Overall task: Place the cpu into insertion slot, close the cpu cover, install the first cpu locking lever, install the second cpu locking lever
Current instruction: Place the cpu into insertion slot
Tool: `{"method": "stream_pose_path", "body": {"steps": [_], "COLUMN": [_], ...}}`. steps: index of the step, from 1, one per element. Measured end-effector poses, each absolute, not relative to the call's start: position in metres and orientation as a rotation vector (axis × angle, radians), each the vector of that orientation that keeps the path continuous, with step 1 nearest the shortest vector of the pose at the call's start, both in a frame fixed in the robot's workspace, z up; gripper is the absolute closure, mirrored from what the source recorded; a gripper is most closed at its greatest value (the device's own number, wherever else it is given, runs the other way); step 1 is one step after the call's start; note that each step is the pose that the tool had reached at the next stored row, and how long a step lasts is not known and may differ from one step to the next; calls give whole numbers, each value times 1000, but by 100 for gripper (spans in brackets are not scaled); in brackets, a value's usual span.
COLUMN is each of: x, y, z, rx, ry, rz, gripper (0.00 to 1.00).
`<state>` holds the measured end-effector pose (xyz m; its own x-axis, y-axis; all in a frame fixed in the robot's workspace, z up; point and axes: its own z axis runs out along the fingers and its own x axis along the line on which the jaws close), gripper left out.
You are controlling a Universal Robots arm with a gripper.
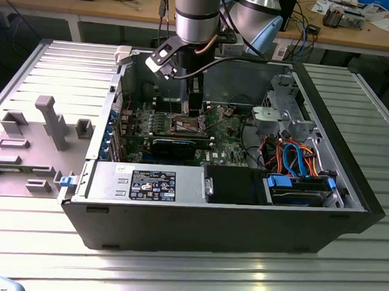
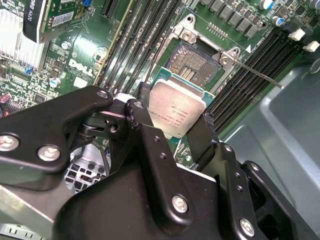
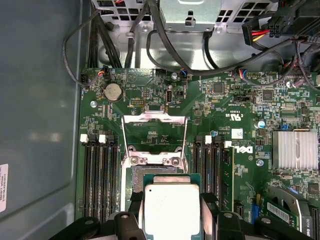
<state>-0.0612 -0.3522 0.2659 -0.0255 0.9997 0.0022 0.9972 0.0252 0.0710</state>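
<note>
A grey ribbed worktop (image 1: 187, 275) is seen in the exterior view. A big black case (image 1: 210, 228) is laid on it with its side off. The arm (image 1: 196, 15) is pointed straight down into the case. A green board (image 1: 230, 144) is laid flat on the floor of the case. The gripper (image 1: 194, 106) is held low over the middle of the board.

In the first wrist view, the cover (image 3: 155, 118) is seen flipped up and open. The board (image 3: 230, 100) can be seen through its big square window. Just in front of the cover, part of the slot (image 3: 136, 179) is seen, dark in the middle with a silver rim.

In the second wrist view, the slot (image 2: 192, 62) is seen open, and a thin metal lever (image 2: 260, 76) is stuck out from one corner.

The cpu (image 2: 177, 107) is held in the gripper (image 2: 175, 114). The black fingers (image 2: 202, 137) are clamped on two of its sides. Its silver top is turned up. In the first wrist view, the cpu (image 3: 171, 205) is seen partly over the slot, with a finger on each side. It looks as if it is held just above the slot, but that cannot be told for sure.
</note>
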Motion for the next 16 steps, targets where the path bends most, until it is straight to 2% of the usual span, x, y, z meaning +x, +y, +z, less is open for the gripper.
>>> {"method": "stream_pose_path", "body": {"steps": [11,16], "x": [-61,-61], "y": [-352,-351], "z": [262,249], "rx": [2165,2166], "ry": [2219,2217], "rz": [95,95], "gripper": [46,46]}}
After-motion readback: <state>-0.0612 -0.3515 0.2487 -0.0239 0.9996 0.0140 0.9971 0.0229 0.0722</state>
